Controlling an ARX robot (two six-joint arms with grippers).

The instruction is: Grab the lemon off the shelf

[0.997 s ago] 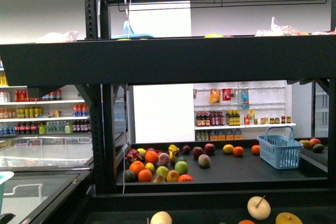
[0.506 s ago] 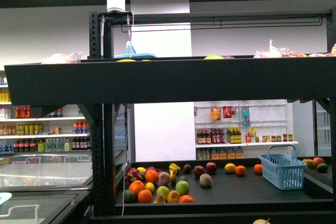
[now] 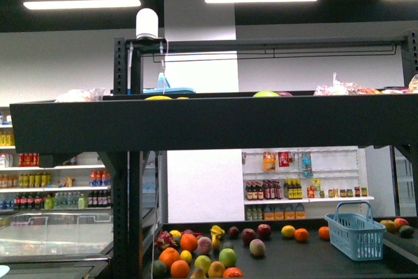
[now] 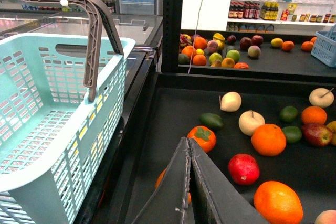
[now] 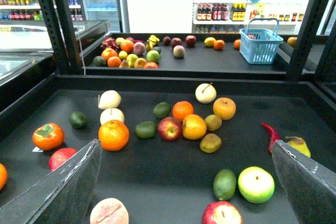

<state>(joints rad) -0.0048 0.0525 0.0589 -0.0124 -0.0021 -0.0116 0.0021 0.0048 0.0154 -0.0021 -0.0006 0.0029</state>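
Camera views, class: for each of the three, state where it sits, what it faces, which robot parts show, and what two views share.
Front: on the body, facing the shelf; no arms show.
Left wrist: above the fruit tier, beside a mint basket; shut left gripper shows.
Right wrist: over the same tier; open right gripper shows.
Shared: the blue basket.

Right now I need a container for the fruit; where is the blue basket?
Front view: the blue basket stands on the shelf's far tier, right side, beside an orange.
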